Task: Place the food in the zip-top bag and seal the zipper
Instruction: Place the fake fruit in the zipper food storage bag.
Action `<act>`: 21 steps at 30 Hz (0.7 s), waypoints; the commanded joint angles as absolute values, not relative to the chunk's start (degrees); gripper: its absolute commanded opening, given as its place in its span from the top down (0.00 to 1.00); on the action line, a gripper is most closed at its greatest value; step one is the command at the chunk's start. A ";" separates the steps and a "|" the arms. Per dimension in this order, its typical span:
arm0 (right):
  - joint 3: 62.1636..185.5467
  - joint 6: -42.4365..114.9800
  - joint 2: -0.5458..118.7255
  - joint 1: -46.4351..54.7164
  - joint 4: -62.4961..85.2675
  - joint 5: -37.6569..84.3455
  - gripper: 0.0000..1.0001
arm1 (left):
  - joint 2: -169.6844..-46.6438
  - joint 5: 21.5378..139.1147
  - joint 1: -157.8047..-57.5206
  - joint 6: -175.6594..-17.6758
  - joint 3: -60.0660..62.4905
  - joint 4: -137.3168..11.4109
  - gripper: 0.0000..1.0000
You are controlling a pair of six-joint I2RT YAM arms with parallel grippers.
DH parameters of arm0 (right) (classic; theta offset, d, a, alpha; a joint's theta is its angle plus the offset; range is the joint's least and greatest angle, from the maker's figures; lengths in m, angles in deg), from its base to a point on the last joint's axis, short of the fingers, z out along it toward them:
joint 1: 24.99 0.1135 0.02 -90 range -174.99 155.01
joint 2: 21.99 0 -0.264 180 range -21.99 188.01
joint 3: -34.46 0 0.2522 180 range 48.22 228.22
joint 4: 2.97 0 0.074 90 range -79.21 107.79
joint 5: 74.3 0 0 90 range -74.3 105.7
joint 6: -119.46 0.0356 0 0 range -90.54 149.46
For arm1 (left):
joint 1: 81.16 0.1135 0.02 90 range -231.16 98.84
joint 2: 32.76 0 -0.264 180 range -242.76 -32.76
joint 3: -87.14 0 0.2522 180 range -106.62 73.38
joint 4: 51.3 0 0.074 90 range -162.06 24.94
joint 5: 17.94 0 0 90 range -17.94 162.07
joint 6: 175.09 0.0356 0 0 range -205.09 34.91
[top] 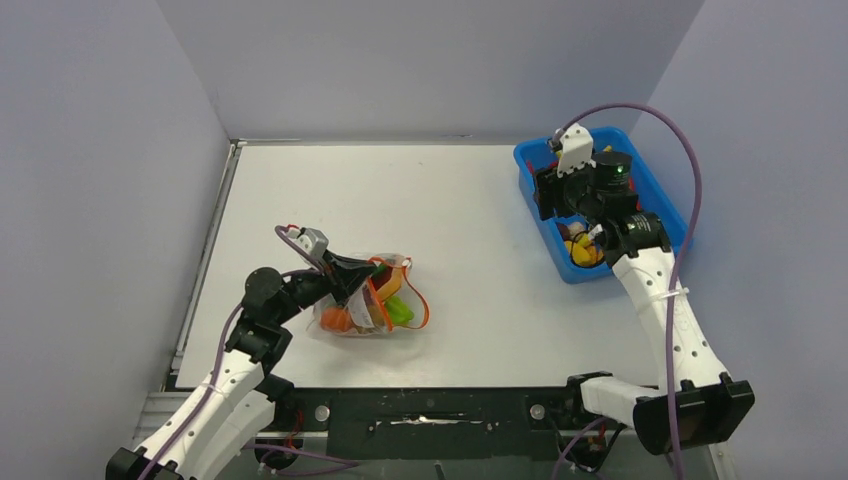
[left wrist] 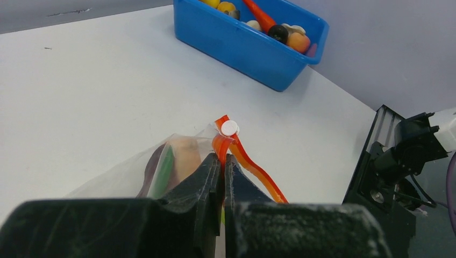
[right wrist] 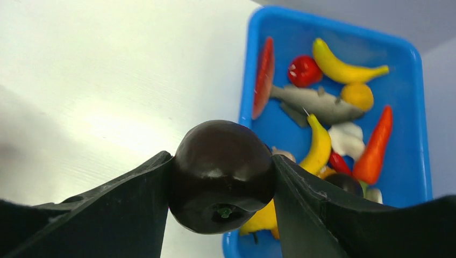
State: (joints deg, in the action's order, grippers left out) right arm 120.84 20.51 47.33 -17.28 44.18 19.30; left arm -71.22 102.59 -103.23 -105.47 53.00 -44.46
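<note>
My right pincer (right wrist: 221, 180) pinches a dark round fruit (right wrist: 220, 153) across its widest part, with the blue tray (right wrist: 417, 134) just beyond. The fruit looks glossy, hard and light, so it will likely slip. My left pincer (left wrist: 222, 164) is pressed on the zipper (left wrist: 253, 166), and the limp zip-top bag (left wrist: 123, 172) slumps on the counter (left wrist: 80, 80) beneath.

The bare table (top: 470, 230) lies open across its middle and far-left part, between the zip-top bag (top: 375, 305) near the left front and the blue tray (top: 645, 170) at the far right; nothing stands in that stretch. The bag's near-left side is blocked by the left gripper (left wrist: 222, 161), pinched on the zipper (left wrist: 253, 164), and its arm. Of the 2 arms, the right hangs over the tray, its right gripper (right wrist: 221, 177) clamping a dark round fruit (right wrist: 221, 161) above the tray's left rim, with the right wall (top: 760, 150) close beyond.
</note>
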 commanded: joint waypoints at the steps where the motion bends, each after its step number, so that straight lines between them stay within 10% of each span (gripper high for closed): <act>1: 118.88 20.33 42.11 -13.44 36.13 27.62 0.60 | -71.96 102.80 -103.49 -107.17 51.11 -37.97 1.00; 21: 106.55 32.18 40.56 14.26 14.66 40.35 0.58 | -76.92 100.46 -103.83 -113.12 45.84 -32.59 1.00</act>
